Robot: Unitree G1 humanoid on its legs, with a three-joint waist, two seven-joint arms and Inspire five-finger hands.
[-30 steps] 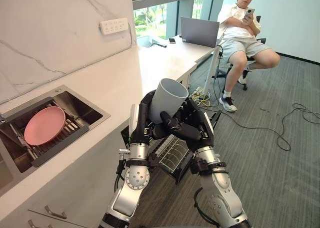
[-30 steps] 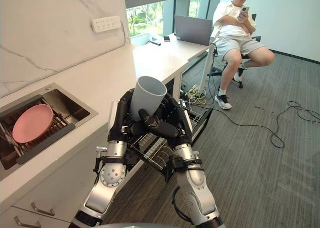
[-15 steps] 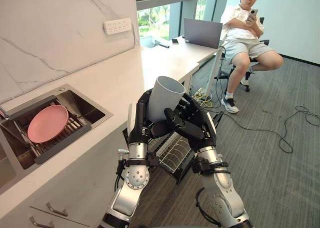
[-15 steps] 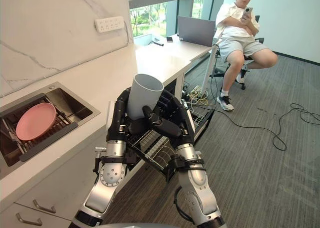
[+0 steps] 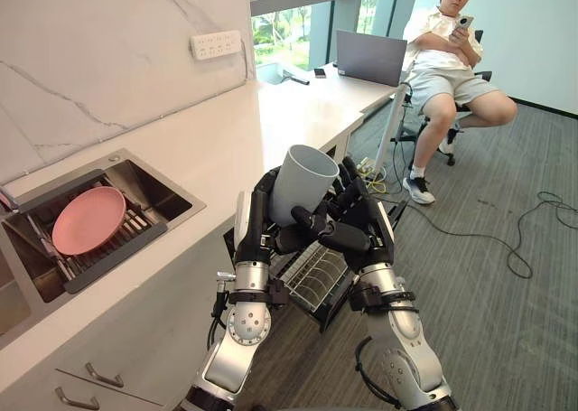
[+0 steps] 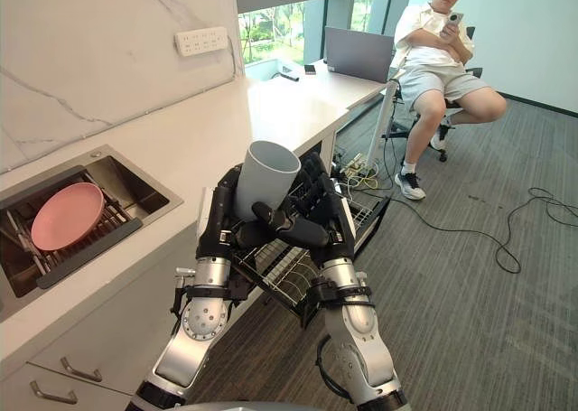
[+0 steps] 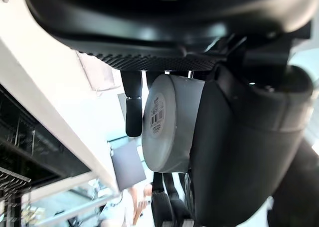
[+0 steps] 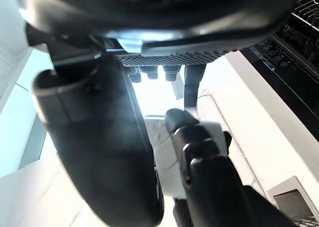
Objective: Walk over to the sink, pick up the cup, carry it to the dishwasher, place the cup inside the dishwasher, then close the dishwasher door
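The left hand clasps the pale grey cylindrical cup (image 5: pixel 302 181), the right hand open beside it. The left hand (image 5: pixel 256 223) curls its fingers round its lower half, mouth up, axis near upright. Straight below the fingers waits the pulled-out wire dishwasher rack (image 5: pixel 316 277), with no dishes to be made out in it. Beyond the left hand, the steel sink (image 5: pixel 149 190) holds a round pink plate (image 5: pixel 88 219).

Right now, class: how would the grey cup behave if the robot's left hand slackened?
The cup looks rigid and probably light, being thin-walled. Its smooth sides might slip through the left hand. Tall for its width, it could tip on the rack.
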